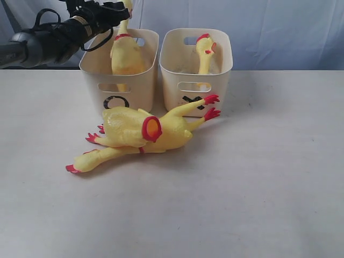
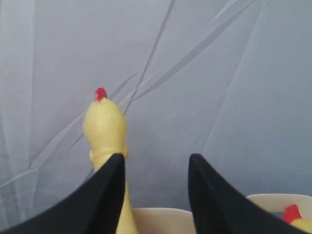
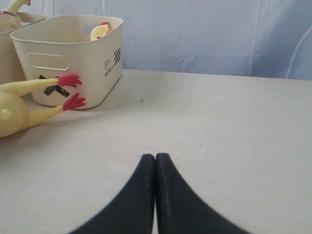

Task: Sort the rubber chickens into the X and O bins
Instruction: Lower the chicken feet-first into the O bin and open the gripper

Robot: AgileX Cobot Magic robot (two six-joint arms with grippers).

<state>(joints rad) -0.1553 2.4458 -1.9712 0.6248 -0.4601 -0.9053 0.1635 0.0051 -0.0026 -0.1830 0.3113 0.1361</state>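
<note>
The O bin [image 1: 141, 80] stands at the back left and the X bin [image 1: 171, 80] right beside it. One rubber chicken [image 1: 126, 56] stands upright in the O bin, its head up by my left gripper [image 1: 122, 9]. In the left wrist view that gripper [image 2: 156, 161] is open with an empty gap, and the chicken's head [image 2: 105, 124] sits just beyond one finger. A second chicken [image 1: 205, 54] leans inside the X bin. Two chickens [image 1: 134, 134] lie piled on the table before the bins, red feet [image 3: 70, 80] against the X bin [image 3: 92, 58]. My right gripper [image 3: 155, 157] is shut, high over bare table.
A wrinkled blue-grey cloth [image 1: 279, 32] hangs behind the bins. The pale tabletop [image 1: 258, 188] stretches wide to the right and front of the piled chickens. The left arm [image 1: 43, 43] reaches in from the upper left above the O bin.
</note>
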